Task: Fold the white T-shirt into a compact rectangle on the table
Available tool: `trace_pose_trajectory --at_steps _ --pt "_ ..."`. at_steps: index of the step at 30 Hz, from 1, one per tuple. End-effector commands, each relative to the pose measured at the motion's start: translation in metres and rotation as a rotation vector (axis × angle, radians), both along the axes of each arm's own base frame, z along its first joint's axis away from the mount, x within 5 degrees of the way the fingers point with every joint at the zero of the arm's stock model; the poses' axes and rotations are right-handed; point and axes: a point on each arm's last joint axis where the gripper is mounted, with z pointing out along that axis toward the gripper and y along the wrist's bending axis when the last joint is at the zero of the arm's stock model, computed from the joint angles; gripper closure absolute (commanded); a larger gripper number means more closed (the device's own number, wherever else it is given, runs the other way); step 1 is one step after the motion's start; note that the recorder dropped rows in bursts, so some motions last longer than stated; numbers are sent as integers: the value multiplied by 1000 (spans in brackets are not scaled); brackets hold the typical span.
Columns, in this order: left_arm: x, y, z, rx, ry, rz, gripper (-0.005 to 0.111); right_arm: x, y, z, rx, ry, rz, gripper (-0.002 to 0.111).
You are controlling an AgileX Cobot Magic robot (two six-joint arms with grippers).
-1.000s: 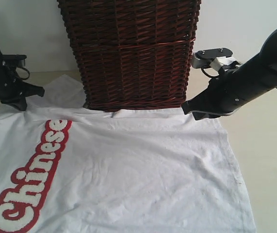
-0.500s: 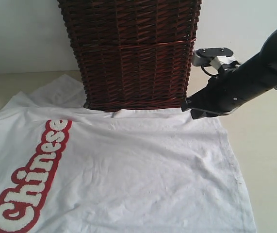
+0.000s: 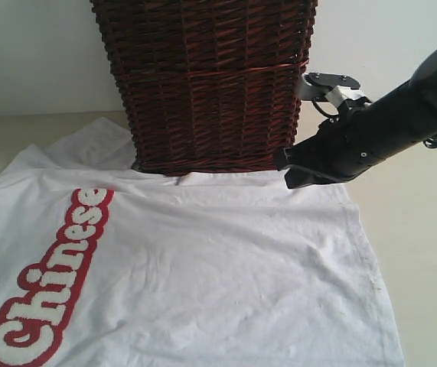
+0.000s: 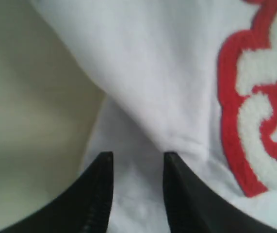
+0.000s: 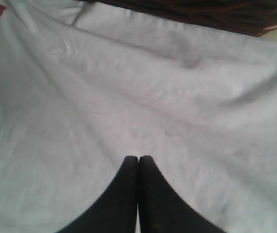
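Note:
The white T-shirt (image 3: 203,260) lies spread flat on the table (image 3: 425,252), its red-outlined "Chinese" lettering (image 3: 50,283) down the left side. My right gripper (image 3: 288,174) hovers over the shirt's far right edge beside the basket, fingers pressed together and empty; its wrist view shows the shut gripper (image 5: 138,158) over plain white fabric (image 5: 167,97). My left gripper is out of the exterior view. In the left wrist view the gripper (image 4: 137,156) has its jaws apart over a fold of the white shirt (image 4: 143,87) next to the red lettering (image 4: 254,111), holding nothing.
A tall dark brown wicker basket (image 3: 207,84) stands at the back, its base on the shirt's far edge. Bare beige tabletop (image 4: 26,111) shows beside the shirt in the left wrist view, and more lies right of the shirt.
My left arm has left the exterior view from the far left, and its jaws have come apart. My right gripper has slid a little left, toward the basket.

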Motion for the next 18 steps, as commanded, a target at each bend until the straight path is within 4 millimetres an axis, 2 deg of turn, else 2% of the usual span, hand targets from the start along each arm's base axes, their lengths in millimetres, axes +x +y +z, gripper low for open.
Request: trace_pose_trajectory --at_steps 1,10,13,14,15,17,18 --pt "5 10 3 121 -42 -8 72 0 2 6 24 -20 21 108" --pt "2 1 -18 22 7 -28 72 -1 2 5 27 -11 28 108" --pt "1 7 -18 81 18 -28 73 -2 3 5 30 -1 37 108" --pt "1 10 -19 127 33 8 78 -3 3 5 31 2 40 108" --pt "-2 17 -18 206 68 55 90 -3 3 5 32 5 43 108" --pt "-9 23 -17 283 146 76 106 -3 3 5 33 7 44 108" --pt "-11 23 -16 284 167 81 106 -3 3 5 34 9 46 108"
